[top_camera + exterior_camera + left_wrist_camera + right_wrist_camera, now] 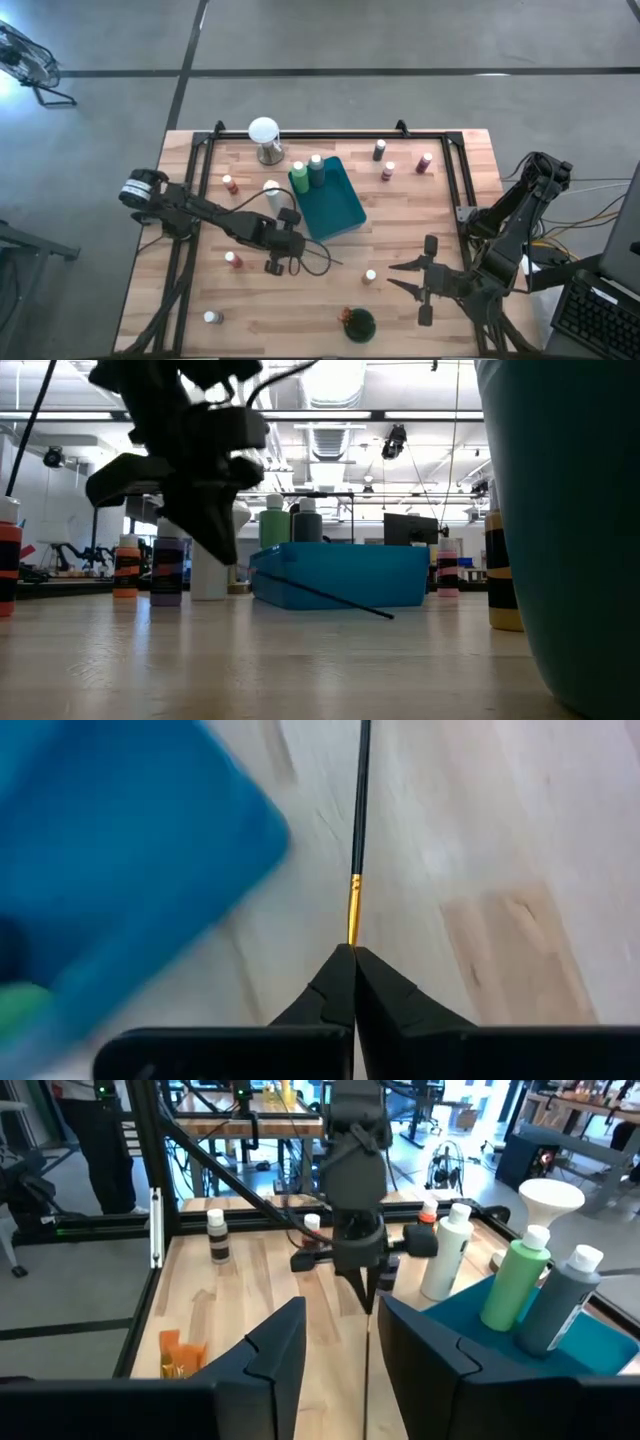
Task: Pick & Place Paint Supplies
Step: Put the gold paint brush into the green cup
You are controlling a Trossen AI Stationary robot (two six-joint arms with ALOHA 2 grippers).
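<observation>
My left gripper [296, 247] hangs over the table's middle, just near of the teal tray [335, 205], shut on a thin dark-handled brush [322, 257]. In the low view the brush [320, 592] slants down from the fingers toward the table. A green bottle and a dark grey one stand in the tray's far end, and a white bottle [271, 190] stands on the table beside it. My right gripper [402, 279] waits open at the near right, holding nothing and pointing toward the left arm. My left gripper pinches the brush at the end with the gold ferrule [352, 920], just between its fingertips [335, 975]. The fingers slant down from above and the dark handle [360, 800] runs on straight ahead of them. The brush hangs tilted; whether its free end [388, 616] touches the table I cannot tell.
Small capped bottles stand scattered: three at the far right [388, 170], others at the left [229, 184] [233, 259] [211, 317] and one near my right gripper [370, 276]. A white globe on a metal base [263, 136] stands at the back. A dark green container [357, 323] sits at the front edge.
</observation>
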